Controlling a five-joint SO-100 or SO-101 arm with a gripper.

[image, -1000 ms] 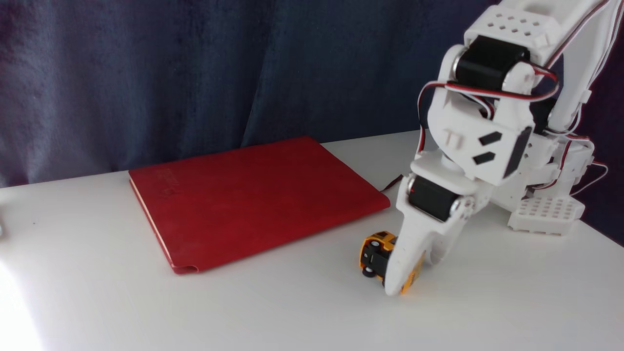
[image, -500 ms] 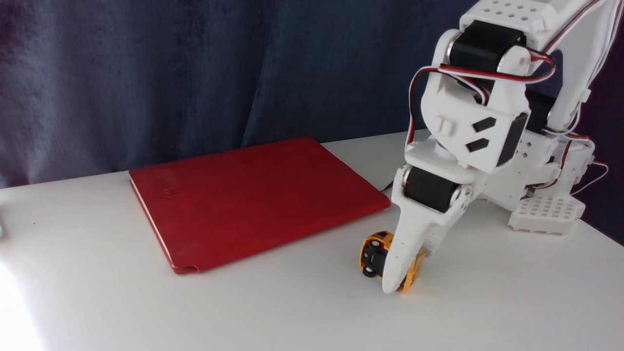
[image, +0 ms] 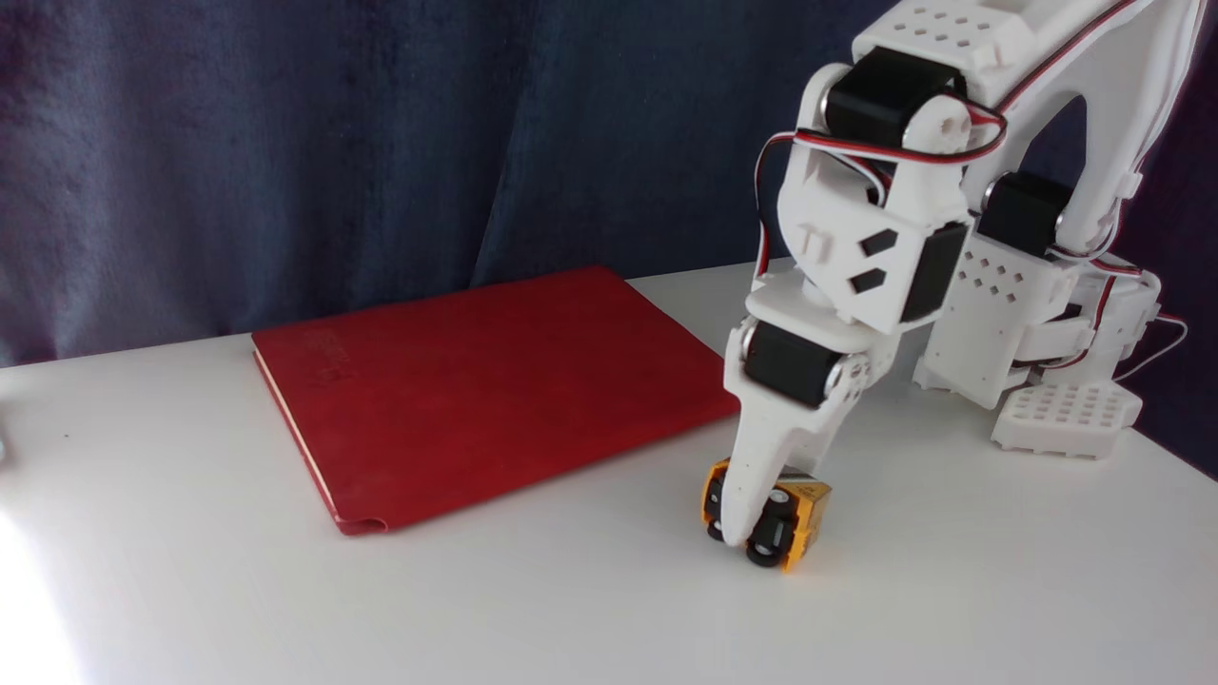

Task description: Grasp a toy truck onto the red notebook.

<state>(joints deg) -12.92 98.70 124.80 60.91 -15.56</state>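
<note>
Gripper (image: 747,533): the white finger stands across the toy truck (image: 795,518); whether the jaws really pinch it, I cannot tell.
Toy truck: tipped on its side on the white table (image: 571,609), wheels facing the camera, just off the red notebook (image: 476,390).
Direction: the notebook lies up-left of the truck.
</note>
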